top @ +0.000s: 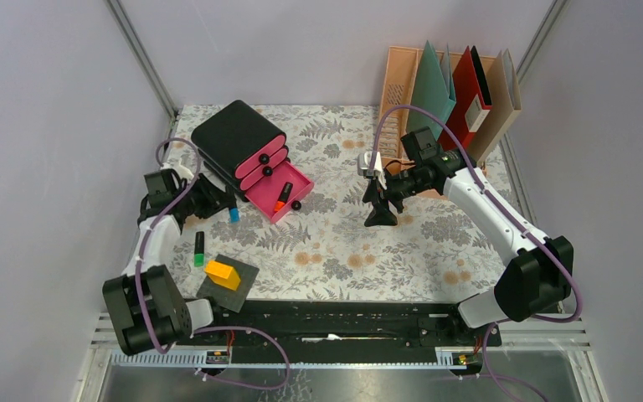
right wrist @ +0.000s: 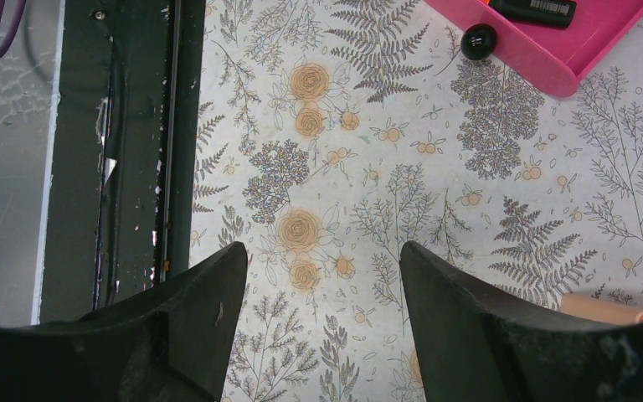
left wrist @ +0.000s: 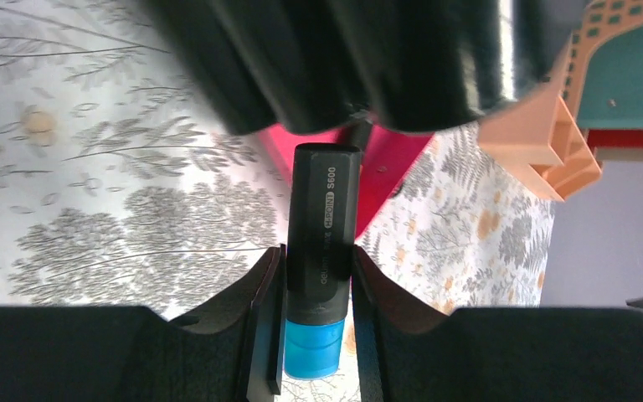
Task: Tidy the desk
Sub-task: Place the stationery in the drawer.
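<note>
While left fingers point(left wrist: 251, 327) clamp blue-capped highlighter point(left wrist: 322, 251), right fingers point(right wrist: 184, 327) stand apart; desk point(top: 343, 243) long axis runs left-right.

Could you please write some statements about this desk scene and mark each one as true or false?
1. The left gripper holds a marker with a blue cap. True.
2. The right gripper holds a green marker. False: it is open and empty; the green marker lies on the desk.
3. The lowest pink drawer is pulled out. True.
4. That drawer is empty. False: an orange marker lies in it.
5. The file rack stands at the near left corner. False: it stands at the far right.
</note>
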`<state>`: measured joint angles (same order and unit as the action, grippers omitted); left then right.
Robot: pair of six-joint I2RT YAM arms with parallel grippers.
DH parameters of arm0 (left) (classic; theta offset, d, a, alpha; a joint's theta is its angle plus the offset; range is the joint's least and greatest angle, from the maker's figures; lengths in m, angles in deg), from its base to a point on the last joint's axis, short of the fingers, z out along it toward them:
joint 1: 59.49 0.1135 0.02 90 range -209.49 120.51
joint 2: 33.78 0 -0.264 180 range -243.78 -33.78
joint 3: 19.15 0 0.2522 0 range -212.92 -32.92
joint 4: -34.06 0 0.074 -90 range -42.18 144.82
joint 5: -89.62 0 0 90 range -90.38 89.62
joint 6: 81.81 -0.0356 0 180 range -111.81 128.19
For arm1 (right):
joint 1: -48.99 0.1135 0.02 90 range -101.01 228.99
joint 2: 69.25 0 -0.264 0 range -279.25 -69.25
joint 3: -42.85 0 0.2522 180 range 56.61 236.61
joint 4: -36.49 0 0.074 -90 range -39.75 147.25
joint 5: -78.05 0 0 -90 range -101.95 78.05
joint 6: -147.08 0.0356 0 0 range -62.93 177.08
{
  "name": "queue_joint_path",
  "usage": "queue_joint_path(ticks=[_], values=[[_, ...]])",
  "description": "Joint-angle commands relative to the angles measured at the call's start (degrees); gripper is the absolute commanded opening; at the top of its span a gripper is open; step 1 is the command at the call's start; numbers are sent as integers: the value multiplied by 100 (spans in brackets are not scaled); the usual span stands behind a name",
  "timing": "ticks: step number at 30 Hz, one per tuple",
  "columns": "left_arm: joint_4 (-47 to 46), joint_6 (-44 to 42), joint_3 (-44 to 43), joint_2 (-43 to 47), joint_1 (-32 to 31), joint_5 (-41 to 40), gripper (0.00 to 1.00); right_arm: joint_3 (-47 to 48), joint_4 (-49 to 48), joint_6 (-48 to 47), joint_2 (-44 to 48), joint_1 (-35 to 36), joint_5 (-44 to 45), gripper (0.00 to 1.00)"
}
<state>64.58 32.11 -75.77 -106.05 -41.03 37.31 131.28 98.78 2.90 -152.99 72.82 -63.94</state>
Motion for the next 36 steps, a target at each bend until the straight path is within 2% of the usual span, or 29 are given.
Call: queue_joint_path(ticks=[1,6,11,20,22,29,31,36], values=[[-934,349,224,524,-401,214,1,-5,0,-32,78,-49,-75,74],[-1307,554,197,352,-1023,-205,1,-6,-1,-32,69,-56,-53,74],[-1584,575,-21,162,-1783,-987,1,-6,0,-30,71,-64,-31,74],[-1481,-255,-499,-346,-2881,-2804,3,-14,3,-41,63,-90,-14,74],[-1490,-455,-617,-567,-3085,-3008,8,-6,0,-41,61,-94,-5,74],[-1387,-932,-1118,-1103,-3491,-3572,48,33,5,40,25,-101,-159,74],[-1225,-1003,-1337,-1162,-3536,-3628,55,85,51,73,12,-94,-216,74],[-872,-1154,-1610,-829,-3595,-3675,71,527,1121,-686,-92,-98,-90,75]])
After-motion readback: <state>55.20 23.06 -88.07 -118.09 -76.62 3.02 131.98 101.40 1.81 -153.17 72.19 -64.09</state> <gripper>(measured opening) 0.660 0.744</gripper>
